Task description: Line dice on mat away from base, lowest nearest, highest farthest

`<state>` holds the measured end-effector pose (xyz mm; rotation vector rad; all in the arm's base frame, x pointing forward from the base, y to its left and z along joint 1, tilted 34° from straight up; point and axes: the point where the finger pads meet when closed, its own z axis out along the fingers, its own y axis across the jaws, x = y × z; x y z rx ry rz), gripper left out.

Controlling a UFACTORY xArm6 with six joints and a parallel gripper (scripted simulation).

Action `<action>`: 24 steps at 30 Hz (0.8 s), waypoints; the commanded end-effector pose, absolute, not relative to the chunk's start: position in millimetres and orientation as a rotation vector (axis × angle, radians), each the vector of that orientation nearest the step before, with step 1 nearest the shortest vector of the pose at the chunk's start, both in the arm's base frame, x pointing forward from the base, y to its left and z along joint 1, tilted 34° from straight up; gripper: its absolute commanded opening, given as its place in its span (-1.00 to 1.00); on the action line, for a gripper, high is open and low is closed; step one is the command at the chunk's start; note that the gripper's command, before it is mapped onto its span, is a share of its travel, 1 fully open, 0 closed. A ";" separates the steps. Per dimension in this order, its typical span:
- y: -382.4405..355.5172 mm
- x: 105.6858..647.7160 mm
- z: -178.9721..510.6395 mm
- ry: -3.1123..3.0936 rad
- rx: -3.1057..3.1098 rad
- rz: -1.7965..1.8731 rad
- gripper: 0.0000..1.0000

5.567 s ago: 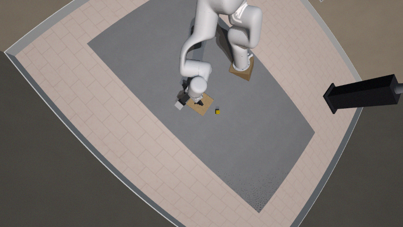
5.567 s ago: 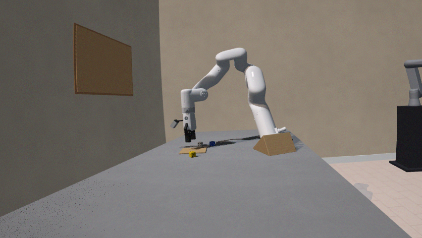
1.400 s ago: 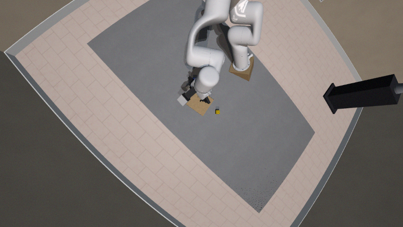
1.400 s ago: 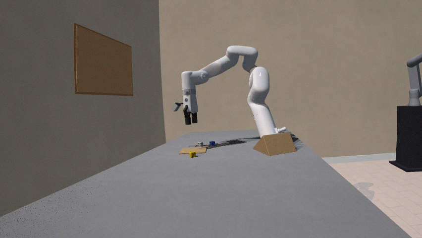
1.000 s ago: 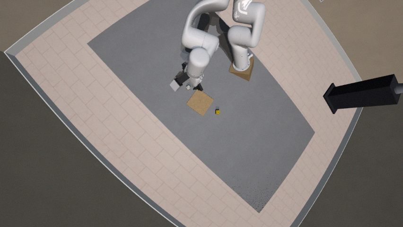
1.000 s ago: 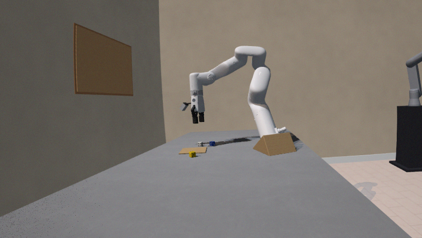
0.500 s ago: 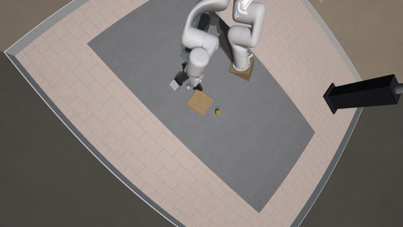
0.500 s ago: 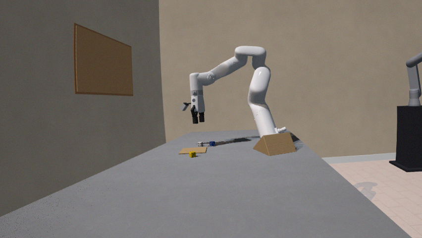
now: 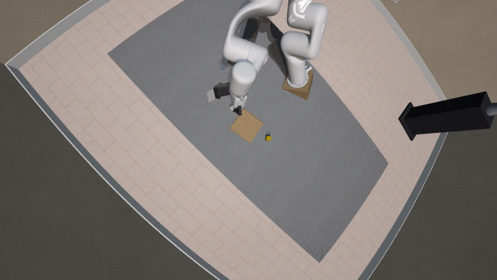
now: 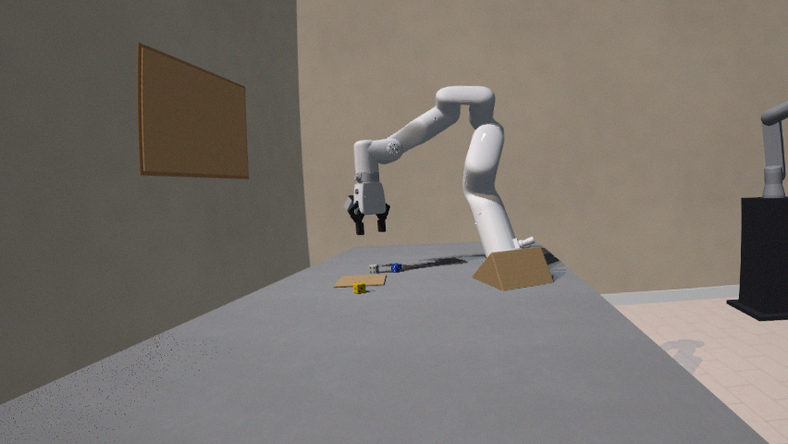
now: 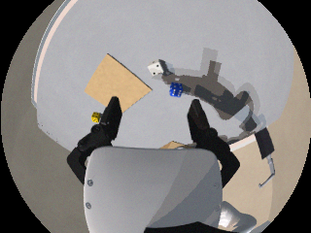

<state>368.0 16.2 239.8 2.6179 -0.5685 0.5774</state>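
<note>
The grey, matte tabletop (image 10: 419,341) stretches long and bare toward the exterior camera, with wide room on that side, while the work sits crowded at the far end near the arm's tan wedge-shaped base block (image 10: 512,268). The mat (image 9: 246,125) is a thin, flat, tan square like cardboard, lying turned so its corners point along the tabletop; none of the three dice is on it. The yellow die (image 9: 268,137), a small cube with dark pips, stands on the tabletop just beside the mat's edge on the side toward the exterior camera. The white die (image 10: 374,268) and the blue die (image 10: 396,267) stand near each other beyond the mat's opposite edge, the blue one in the arm's shadow; from above both are hidden under the arm. The pincer (image 10: 369,222) hangs well above the tabletop, over the mat's near-base corner, its dark fingers spread wide and released, grasping nothing. The arm's smooth white rounded links arch over it.
</note>
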 end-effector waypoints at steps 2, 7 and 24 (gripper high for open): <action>13.6 371.1 235.8 -0.850 2.569 0.652 1.00; 11.0 372.8 231.5 -1.078 2.515 0.700 1.00; 2.4 377.5 216.8 -1.817 2.206 0.831 1.00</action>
